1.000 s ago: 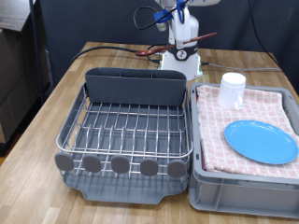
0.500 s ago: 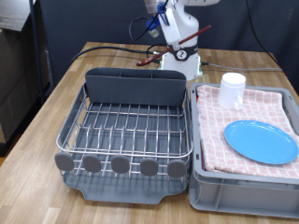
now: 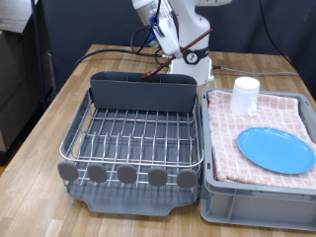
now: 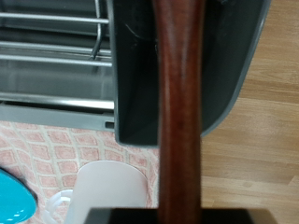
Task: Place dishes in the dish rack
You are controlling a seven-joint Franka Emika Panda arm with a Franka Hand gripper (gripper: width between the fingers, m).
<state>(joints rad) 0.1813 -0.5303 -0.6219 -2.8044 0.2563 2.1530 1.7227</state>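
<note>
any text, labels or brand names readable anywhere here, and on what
None can be read: no lettering shows on the dish rack, the white cup, the blue plate, the checked cloth, the wooden spoon or the gripper.

The exterior view is set in front of the wooden table (image 3: pixel 59 109), raised and tilted downward, facing the robot arm (image 3: pixel 188 25) at the table's far end. It stands at a moderate distance: the whole dish rack (image 3: pixel 133 138) fills the centre and the grey crate (image 3: pixel 212 202) is cut off at the exterior view's right edge.

The wrist view looks along the fingers, very near, with a brown wooden spoon handle (image 4: pixel 179 112) blurred across its middle. Beyond it appear the utensil bin (image 4: pixel 229 56), rack wires (image 4: pixel 51 56), the white cup (image 4: pixel 107 191) and the red-checked cloth (image 4: pixel 42 154).

Both views share the utensil bin (image 3: pixel 143 91), the cup (image 3: pixel 245 95), the cloth (image 3: pixel 232 123) and the light-blue plate (image 3: pixel 276 149) (image 4: pixel 13 201).
</note>
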